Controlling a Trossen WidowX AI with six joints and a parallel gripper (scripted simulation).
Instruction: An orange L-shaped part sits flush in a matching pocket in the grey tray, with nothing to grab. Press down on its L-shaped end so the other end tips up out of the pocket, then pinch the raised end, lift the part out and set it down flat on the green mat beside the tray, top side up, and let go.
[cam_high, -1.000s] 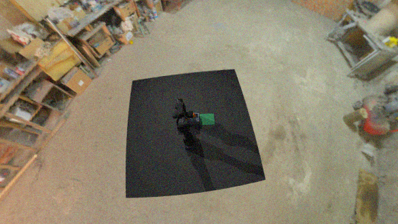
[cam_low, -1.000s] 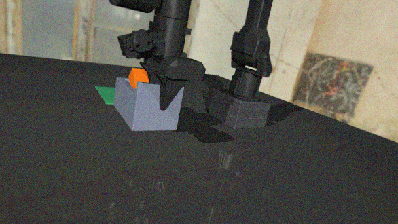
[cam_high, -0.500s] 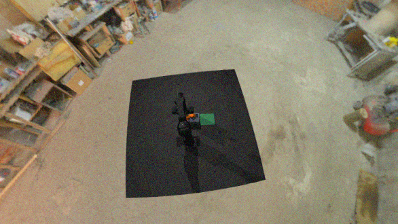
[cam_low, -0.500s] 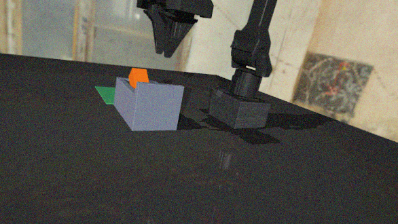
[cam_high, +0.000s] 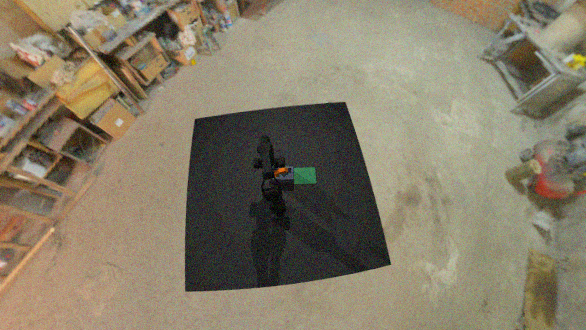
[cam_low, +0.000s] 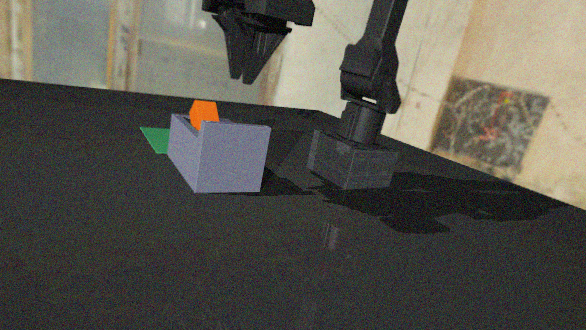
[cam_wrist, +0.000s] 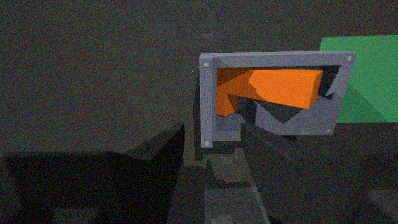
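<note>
The orange part (cam_high: 281, 171) (cam_low: 205, 114) (cam_wrist: 285, 87) is tilted in the grey tray (cam_low: 232, 157) (cam_wrist: 206, 102). Its end toward the green mat (cam_high: 306, 175) (cam_low: 156, 140) (cam_wrist: 370, 62) stands up above the tray rim. In the wrist view its L-shaped end lies low in the pocket by the left wall, in shadow. My gripper (cam_low: 242, 80) (cam_wrist: 212, 129) is open, with a moderate gap and nothing between the fingers. In the exterior view it hangs well above the tray, off to the right of the part. The part's underside is hidden.
The mat lies beside the tray, past the part's raised end. The arm's base block (cam_low: 352, 162) stands to the right of the tray in the exterior view. The tray's walls rise around the pocket. The black table top (cam_high: 225, 150) carries the arm's shadow.
</note>
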